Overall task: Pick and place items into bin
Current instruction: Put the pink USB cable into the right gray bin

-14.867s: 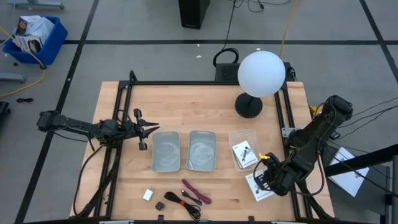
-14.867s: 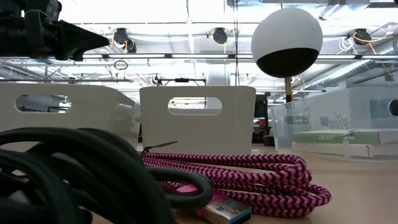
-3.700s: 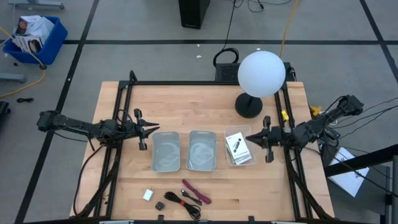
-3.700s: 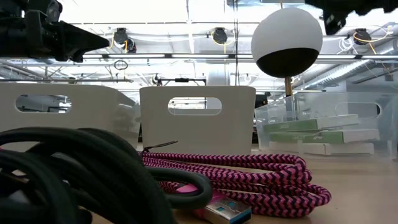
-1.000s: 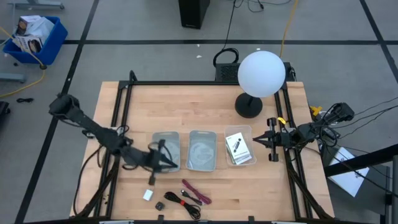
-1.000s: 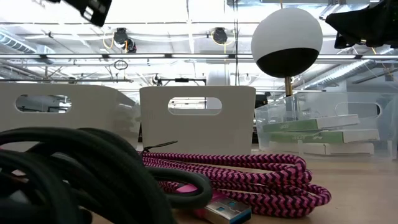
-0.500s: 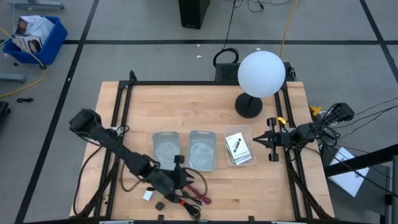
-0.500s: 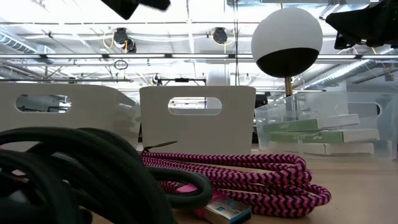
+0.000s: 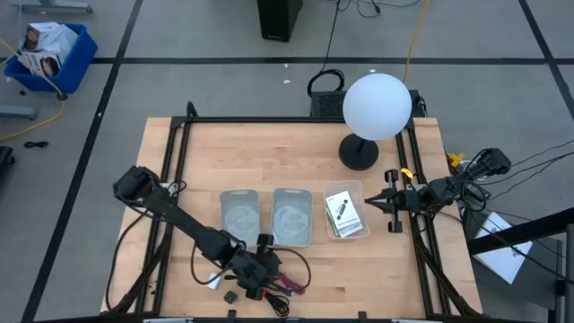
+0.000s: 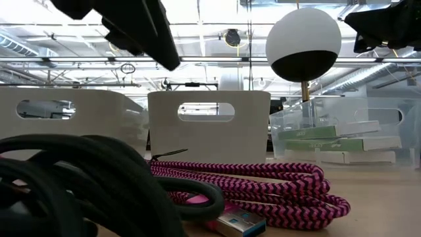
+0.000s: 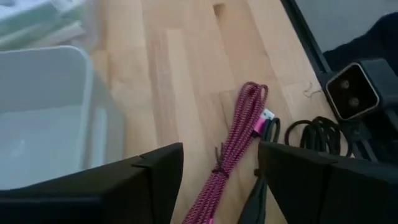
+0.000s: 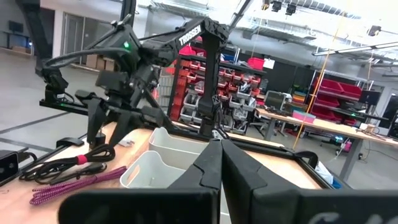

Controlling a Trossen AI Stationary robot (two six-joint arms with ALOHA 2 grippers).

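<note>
Now we find our left gripper low over the front of the wooden surface, its fingers spread wide on either side of the dark-red strap, which lies flat on the wood and is not yet pinched. Just beside the strap rests the coiled black cable. A tiny black piece sits near the front edge. Behind the left gripper stand two grey bins side by side, and next to them a clear bin holding the white cards with black print. Our right gripper hangs by the right rail, just beside the clear bin, with its fingers pressed together. The white globe lamp stands at the back.
</note>
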